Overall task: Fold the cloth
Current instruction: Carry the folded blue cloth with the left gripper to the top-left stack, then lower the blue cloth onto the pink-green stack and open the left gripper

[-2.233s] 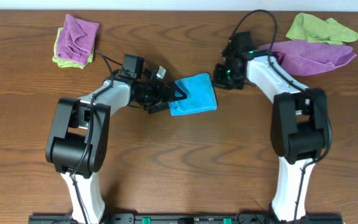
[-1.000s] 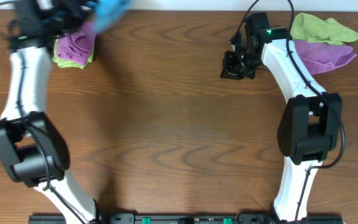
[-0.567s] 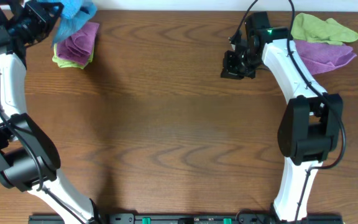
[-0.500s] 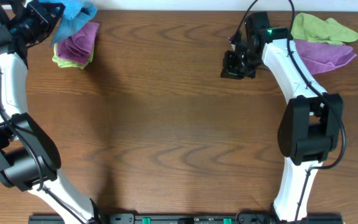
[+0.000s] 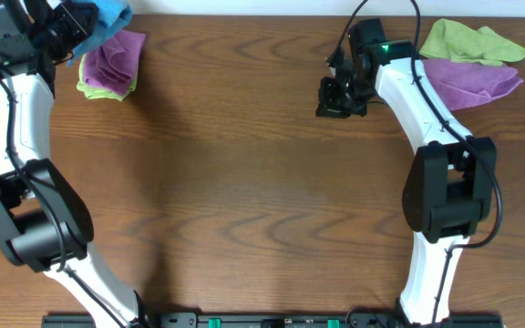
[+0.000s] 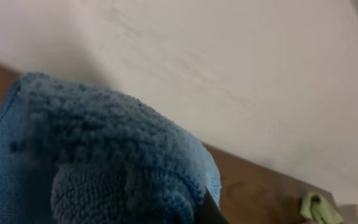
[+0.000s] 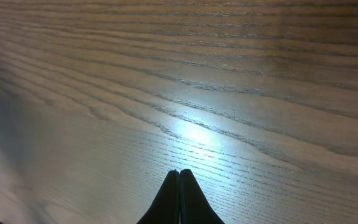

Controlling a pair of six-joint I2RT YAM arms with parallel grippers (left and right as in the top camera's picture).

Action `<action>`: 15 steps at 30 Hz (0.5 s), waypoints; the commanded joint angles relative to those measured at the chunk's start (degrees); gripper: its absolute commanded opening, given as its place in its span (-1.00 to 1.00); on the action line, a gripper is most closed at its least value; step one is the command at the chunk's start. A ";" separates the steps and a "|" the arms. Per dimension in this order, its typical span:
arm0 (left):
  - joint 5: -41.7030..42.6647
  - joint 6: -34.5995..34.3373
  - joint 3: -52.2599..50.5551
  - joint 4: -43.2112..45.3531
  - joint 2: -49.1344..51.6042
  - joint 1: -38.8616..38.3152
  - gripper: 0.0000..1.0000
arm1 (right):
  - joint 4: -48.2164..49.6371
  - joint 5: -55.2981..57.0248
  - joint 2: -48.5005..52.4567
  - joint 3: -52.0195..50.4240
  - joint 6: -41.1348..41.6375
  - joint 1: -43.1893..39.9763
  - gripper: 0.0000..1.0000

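- Since a couple of seconds ago, the sky-blue cloth (image 5: pixel 109 13) has left the middle of the table (image 5: pixel 262 200). It is now up at the far left corner, carried there by my left arm. My right arm has only risen a little.
- Overhead, left side: my left end effector (image 5: pixel 73 20) is pinching the sky-blue cloth, which sits bunched against it at the table's far edge. Just below it in this view is the left pile, a folded purple cloth (image 5: pixel 115 56) lying on a lower lime-green cloth (image 5: pixel 89 88).
- Overhead, right side: my right end effector (image 5: pixel 337 98) is over bare wood, apart from the right pile. That pile is a spread purple cloth (image 5: pixel 468 80) with a crumpled lime-green cloth (image 5: pixel 468 38) touching its far side. A small green light (image 5: pixel 383 47) glows on the right arm.
- Left wrist: the sky-blue cloth fills the lower left, its fuzzy nap very close and too blurred for me to make out any label. One dark finger (image 6: pixel 211 213) shows at its lower right edge. Behind it are a pale wall (image 6: pixel 241 74) and a strip of brown table. A scrap of lime-green fabric (image 6: pixel 317 208) sits in the bottom right corner; I cannot tell which pile it belongs to.
- Right wrist: the two fingers (image 7: pixel 173 200) are pressed together with nothing between them. They are over bare wood grain with a bright patch of glare (image 7: pixel 194 134) ahead of the tips.
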 commanded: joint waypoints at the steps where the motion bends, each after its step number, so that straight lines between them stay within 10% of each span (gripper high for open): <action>1: -1.31 1.79 0.22 0.22 3.52 0.00 -0.88 | -0.13 -0.26 -1.70 1.01 -0.81 0.59 -0.97; 15: -0.26 3.23 0.90 -0.07 6.01 -0.04 -0.88 | -0.20 -0.26 -1.70 1.01 -0.81 1.46 -0.96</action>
